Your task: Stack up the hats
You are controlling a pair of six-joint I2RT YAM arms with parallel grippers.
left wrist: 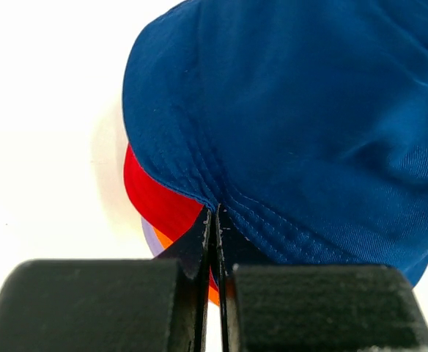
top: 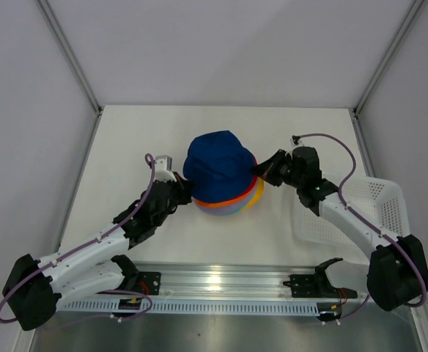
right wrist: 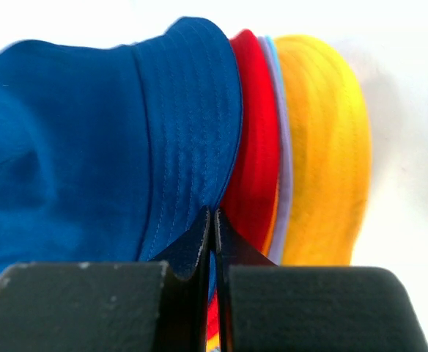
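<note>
I'm working in a robotics lab cell: white panel walls (top: pixel 229 44) on aluminium posts (top: pixel 67 53) enclose the white worktop (top: pixel 126 139), with an aluminium rail (top: pixel 221 277) carrying robot arms (top: pixel 89 249) along its near edge.

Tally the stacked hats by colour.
Navy blue fabric bucket hat: 1
Red fabric bucket hat: 1
Orange fabric bucket hat: 1
Lavender fabric bucket hat: 1
Teal fabric bucket hat: 1
Yellow fabric bucket hat: 1
Total: 6

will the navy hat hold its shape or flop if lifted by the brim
Likely floppy: the navy hat is soft stitched cloth with a creased crown. Probably light: its thin brim fits inside the shut left claw and right claw.
</note>
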